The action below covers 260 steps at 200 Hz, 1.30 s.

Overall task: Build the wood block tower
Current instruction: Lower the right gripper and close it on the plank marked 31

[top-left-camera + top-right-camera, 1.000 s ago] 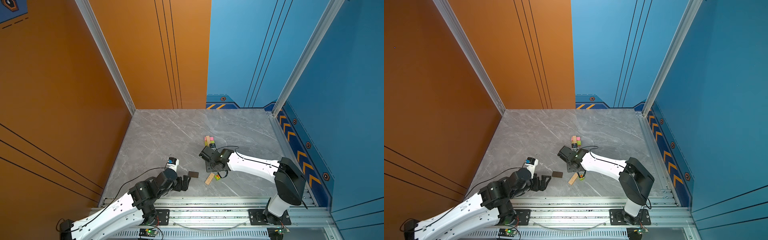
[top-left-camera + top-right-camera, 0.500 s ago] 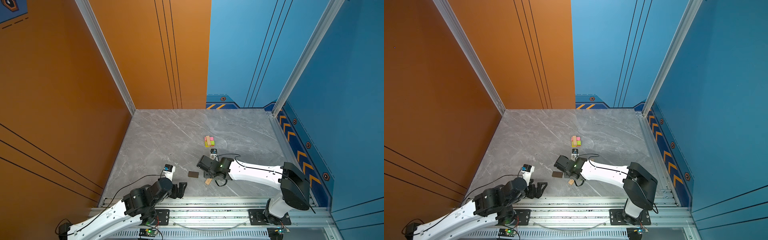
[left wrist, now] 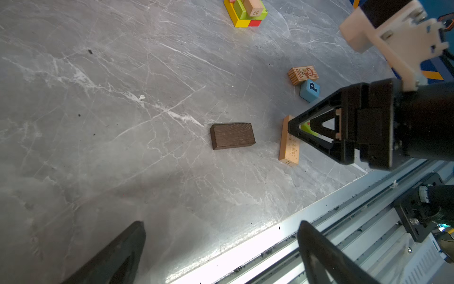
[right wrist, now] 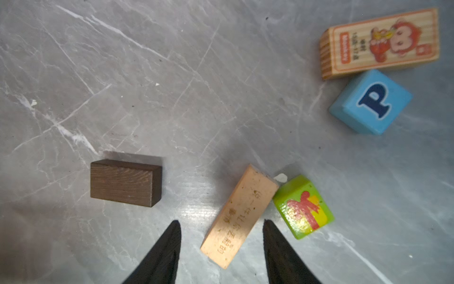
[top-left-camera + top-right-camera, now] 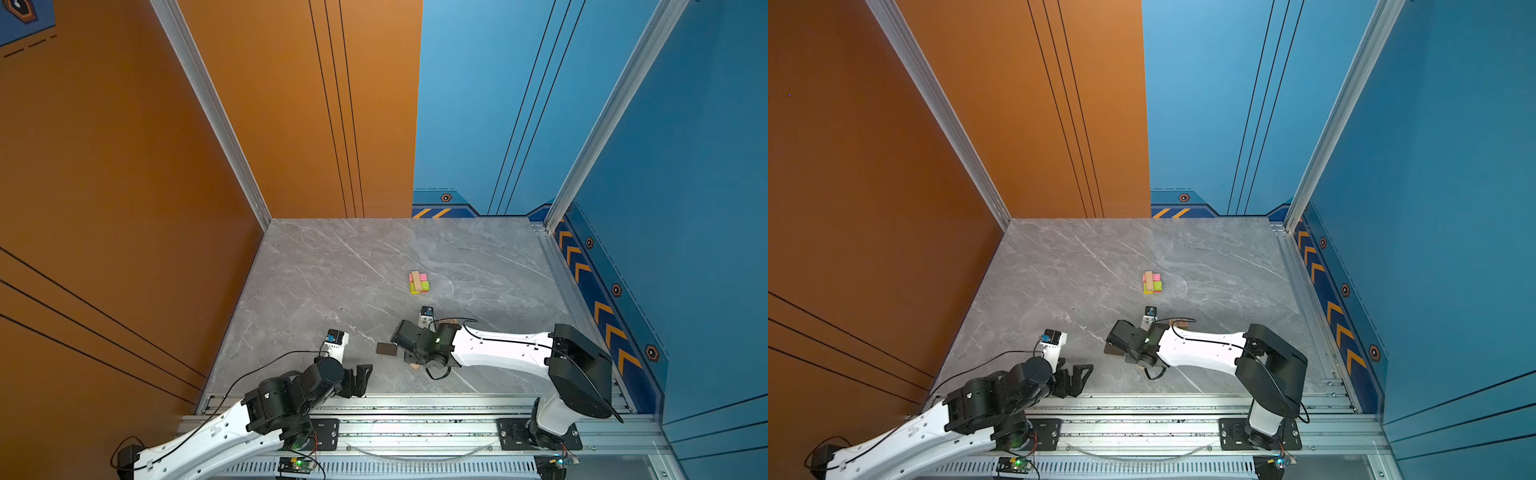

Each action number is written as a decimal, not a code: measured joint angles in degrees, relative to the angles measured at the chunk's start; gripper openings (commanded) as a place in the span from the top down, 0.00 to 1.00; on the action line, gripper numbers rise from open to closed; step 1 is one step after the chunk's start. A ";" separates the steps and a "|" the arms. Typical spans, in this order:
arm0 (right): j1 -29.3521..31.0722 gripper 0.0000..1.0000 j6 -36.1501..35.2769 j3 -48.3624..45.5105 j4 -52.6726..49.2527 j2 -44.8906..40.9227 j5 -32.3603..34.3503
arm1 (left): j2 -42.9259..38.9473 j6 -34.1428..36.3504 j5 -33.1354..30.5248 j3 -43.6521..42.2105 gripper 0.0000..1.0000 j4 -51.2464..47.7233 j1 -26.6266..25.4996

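Okay: grey marble tabletop (image 5: 332, 270). Left gripper (image 3: 219, 225) is near the front rail, fingers spread wide, empty. Right gripper (image 4: 221, 225) is low, fingers parted astride the tan block (image 4: 239, 216), not pinching. Wood block tower (image 5: 419, 282) stands mid-table, well apart: yellow/red base, lime and pink, tan on top. Monkey block (image 4: 379, 41) is just beside the blue "P" cube (image 4: 371, 103). Dark brown block (image 4: 122, 182) lies near the tan block; green cube (image 4: 303, 206) sits against it.

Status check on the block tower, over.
Both open: left gripper empty near the rail; right gripper flanking the loose tan block, not closed. Tower partly stacked. Green cube crowds that block.
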 measured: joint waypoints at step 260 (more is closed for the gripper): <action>-1.09 0.76 -1.33 1.77 2.08 6.29 -2.60 | 1.01 -1.27 -2.75 0.07 0.02 -2.10 -0.55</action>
